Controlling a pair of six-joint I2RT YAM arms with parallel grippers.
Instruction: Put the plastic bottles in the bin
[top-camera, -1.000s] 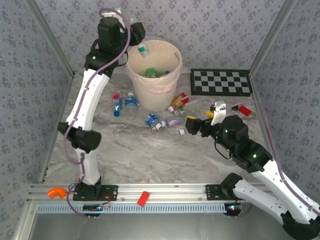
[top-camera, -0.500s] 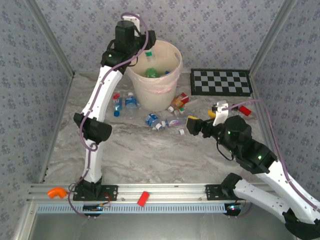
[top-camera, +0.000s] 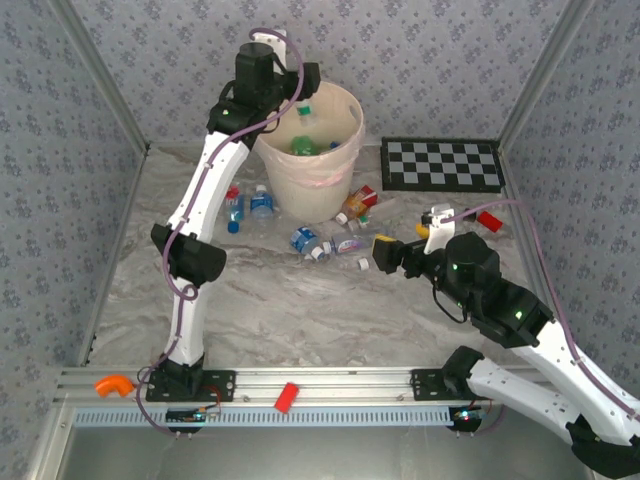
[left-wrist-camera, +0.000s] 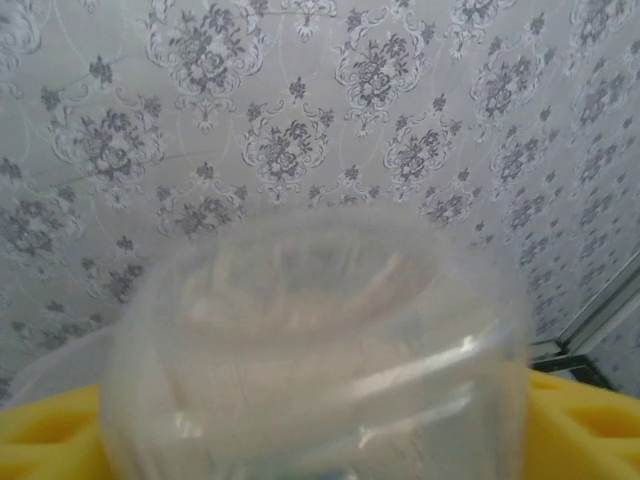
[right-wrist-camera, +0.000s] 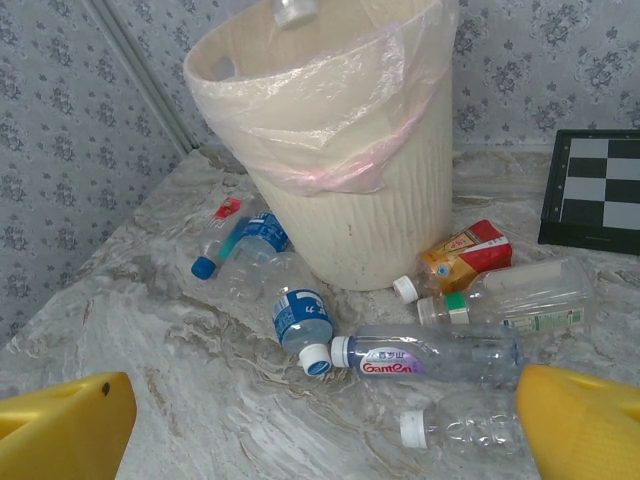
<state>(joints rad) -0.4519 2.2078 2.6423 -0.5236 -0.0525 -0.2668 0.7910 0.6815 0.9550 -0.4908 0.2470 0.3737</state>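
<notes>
Bottle (left-wrist-camera: 315, 350) clear, blurred, between left end effector (left-wrist-camera: 320, 428) pads (left-wrist-camera: 50, 432), grip unclear; right end effector (right-wrist-camera: 322, 425) wide.

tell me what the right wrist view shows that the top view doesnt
Right wrist: the "Ganten" label on a clear bottle, and the ribbed wall of the bin close up. Top: the left arm bent over the bin, a green bottle inside it, and a red block on the front rail. Both: the bin, the checkerboard, the loose bottles beside the bin, and the open right gripper.
</notes>
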